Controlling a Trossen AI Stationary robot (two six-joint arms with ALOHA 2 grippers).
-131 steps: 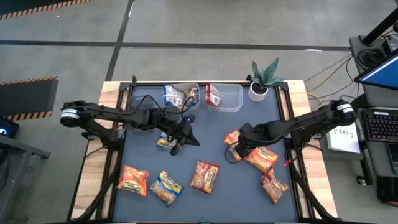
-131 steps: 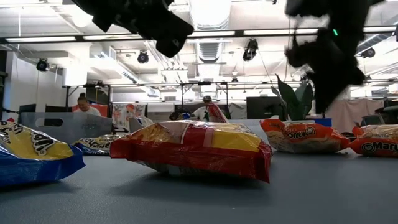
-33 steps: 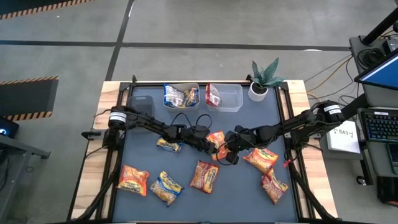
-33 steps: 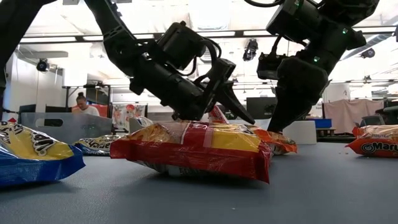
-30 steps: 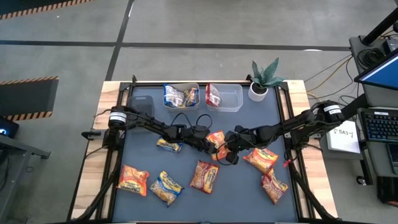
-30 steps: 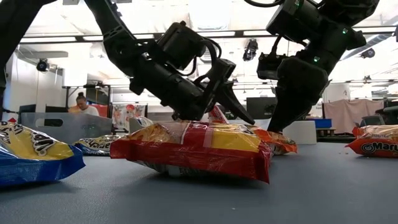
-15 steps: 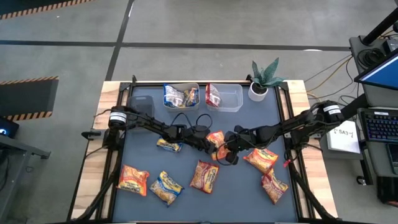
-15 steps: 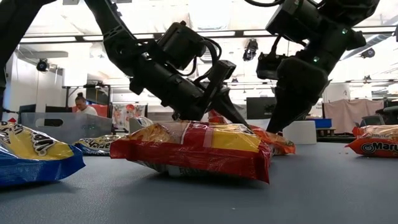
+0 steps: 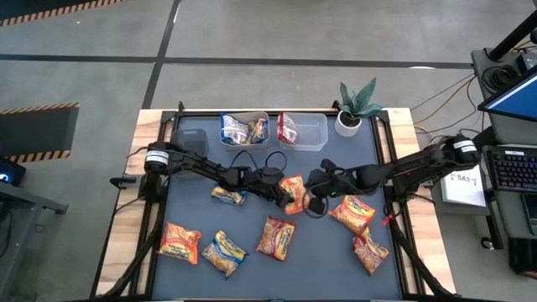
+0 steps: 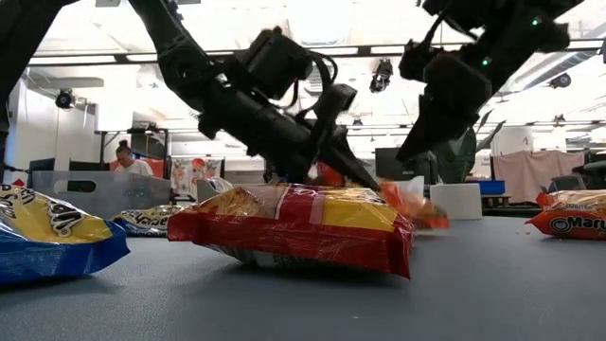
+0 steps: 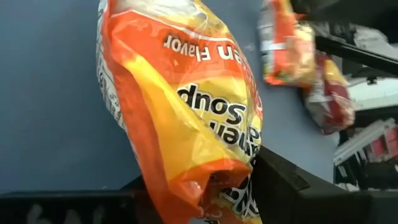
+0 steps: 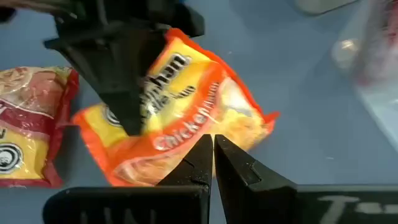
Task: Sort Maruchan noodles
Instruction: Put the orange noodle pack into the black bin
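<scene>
High view: the left end effector [image 9: 283, 194] pinches the edge of an orange packet [image 9: 293, 191] at the middle of the desk [image 9: 193, 210]. The right end effector [image 9: 316, 185], fingers pressed together and holding nothing, sits just right of that packet. Two clear tubs [image 9: 245, 129] stand at the far edge and hold further packets; a potted plant [image 9: 357, 107] stands at the far right corner. Loose packets lie along the near side: an orange one [image 9: 179, 242] at left, a blue-and-yellow one [image 9: 224, 252] beside it, a red one [image 9: 276, 237] near the centre, and an orange one and a dark red one at right. A small blue-and-yellow packet [image 9: 227, 196] lies under the left arm.

Low view: the held packet [image 10: 402, 202] is raised off the desk, behind the red packet [image 10: 294, 227].

Left wrist view: the orange packet [image 11: 180, 112] is clamped between the dark fingers [image 11: 292, 186].

Right wrist view: the closed fingertips [image 12: 202, 158] point at the orange packet [image 12: 186, 124].
</scene>
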